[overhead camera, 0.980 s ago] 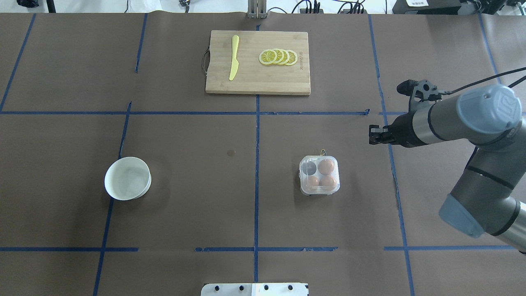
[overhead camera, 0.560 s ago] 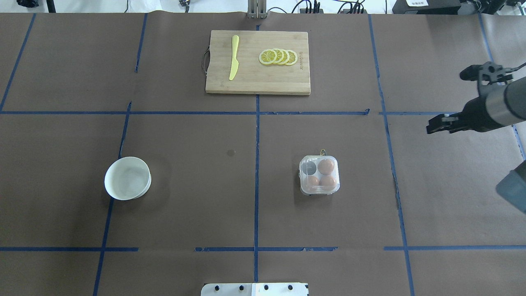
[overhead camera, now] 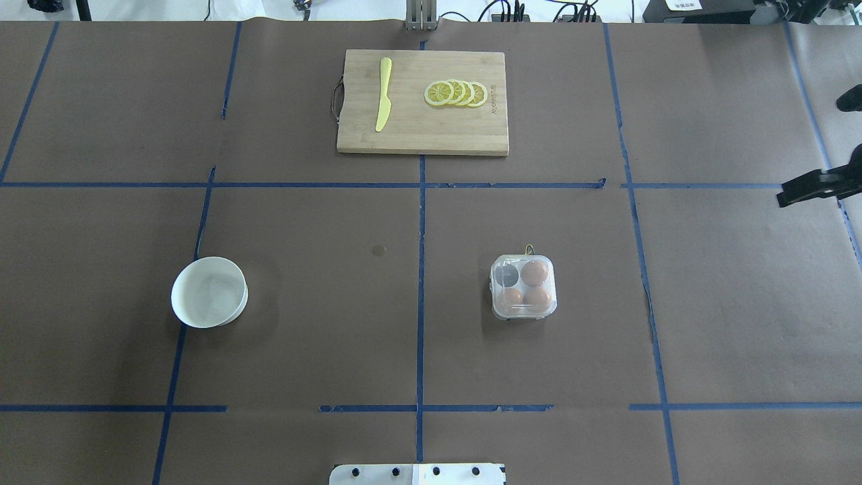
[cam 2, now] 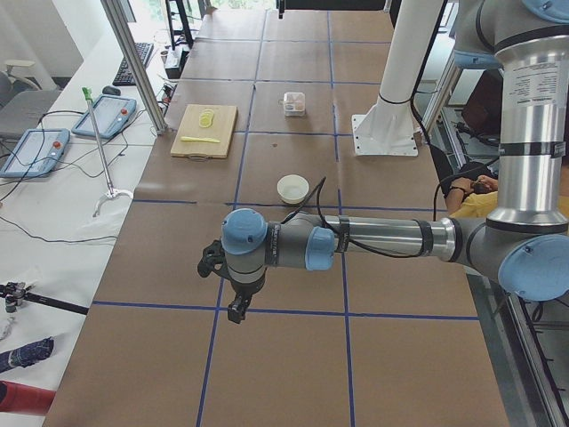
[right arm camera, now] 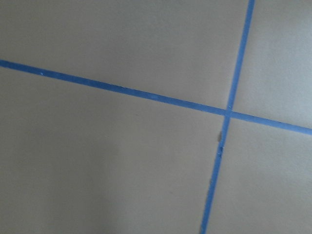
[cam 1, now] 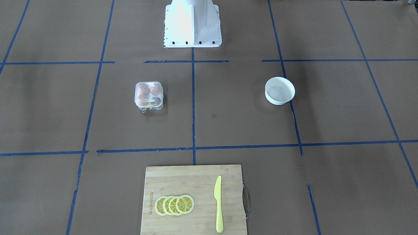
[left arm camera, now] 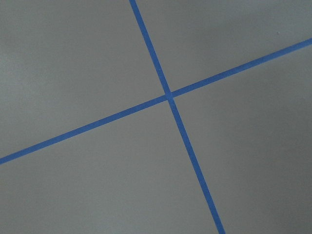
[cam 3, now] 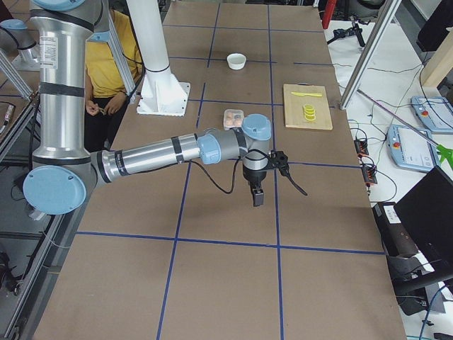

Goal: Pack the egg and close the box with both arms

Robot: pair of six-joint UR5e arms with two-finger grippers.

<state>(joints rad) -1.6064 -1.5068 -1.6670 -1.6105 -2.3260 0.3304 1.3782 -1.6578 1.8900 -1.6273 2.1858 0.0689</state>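
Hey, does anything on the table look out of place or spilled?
Nothing is spilled or damaged. The only oddities: the closed box holds three eggs, leaving one cell empty, and a thin yellow string pokes out from its far side in the overhead view.

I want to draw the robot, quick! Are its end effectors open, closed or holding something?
Left end effector: empty, but open or closed cannot be told; it shows only in a side view.
Right end effector: empty, but open or closed cannot be told; it shows in the right view.
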